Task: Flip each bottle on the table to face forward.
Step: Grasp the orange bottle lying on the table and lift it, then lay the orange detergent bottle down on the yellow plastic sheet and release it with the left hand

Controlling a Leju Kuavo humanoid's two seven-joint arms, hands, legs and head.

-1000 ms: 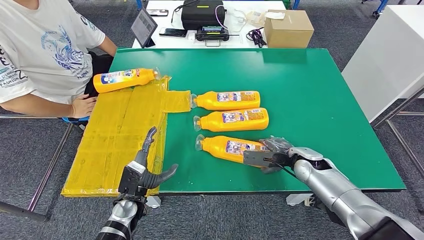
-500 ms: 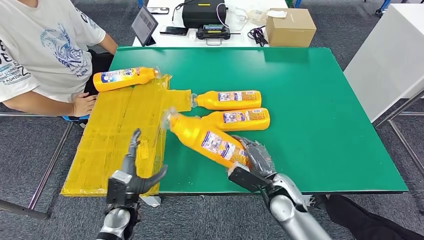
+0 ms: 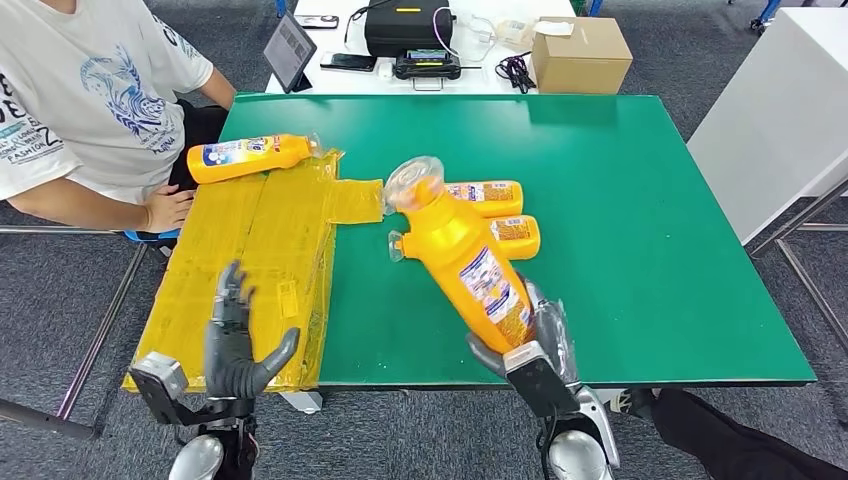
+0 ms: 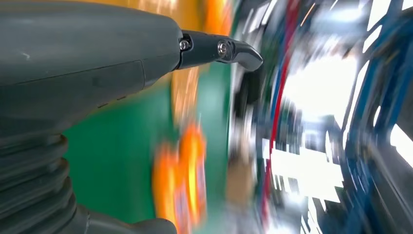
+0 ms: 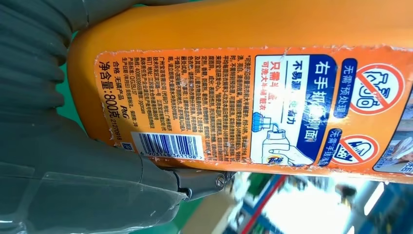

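Up it comes: the right hand (image 3: 530,345) is gripping the base of the orange plastic detergent bottle (image 3: 462,254), swinging it clear of the green desk (image 3: 620,200), back label showing — flip underway. Left hand (image 3: 232,340) is hovering, fingers spread, holding nothing.

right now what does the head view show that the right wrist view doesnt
Head view alone: most of the green table, two orange bottles lying on it, a fourth bottle by the yellow sheet, the left hand held open, and a seated person.

Right wrist view alone: the back label's fine print and barcode.

Both: the right hand gripping the lifted orange bottle by its base.
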